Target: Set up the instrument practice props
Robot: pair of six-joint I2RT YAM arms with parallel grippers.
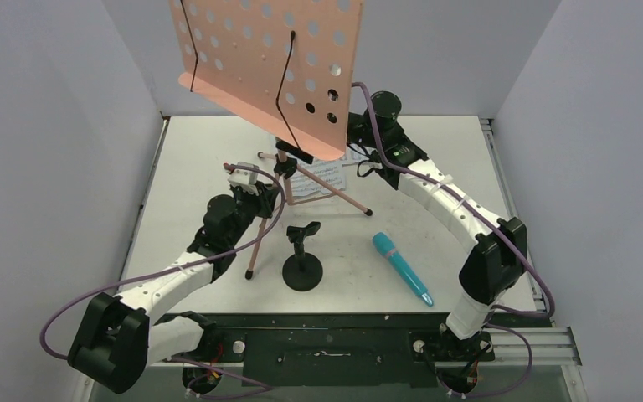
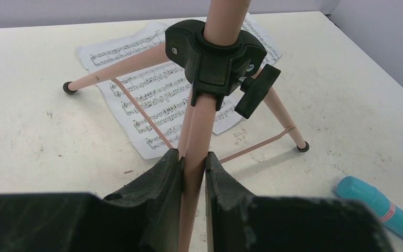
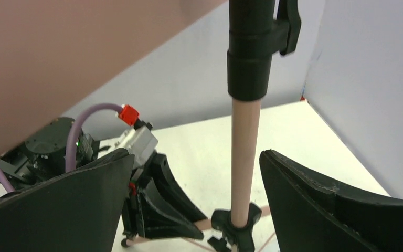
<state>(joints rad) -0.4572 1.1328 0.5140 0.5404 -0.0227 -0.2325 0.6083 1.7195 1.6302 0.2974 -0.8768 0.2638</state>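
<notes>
The pink perforated music stand (image 1: 268,59) stands on its tripod at mid table. My left gripper (image 2: 193,168) is shut on the tripod's near leg (image 1: 257,243), just below the black hub (image 2: 215,58). My right gripper (image 3: 197,157) is open, and the stand's pink pole (image 3: 244,152) runs upright between its wide-apart fingers without touching them. White sheet-music pages (image 2: 157,89) lie flat on the table under the tripod. The teal microphone (image 1: 402,268) lies on the table at front right. The black round-based mic stand (image 1: 302,255) is upright in front of the tripod.
Grey walls enclose the table on three sides. The stand's desk overhangs the back middle and hides most of my right gripper's fingers in the top view. A black knob (image 2: 256,90) sticks out of the hub. The tripod's feet (image 1: 368,213) spread across the table's middle.
</notes>
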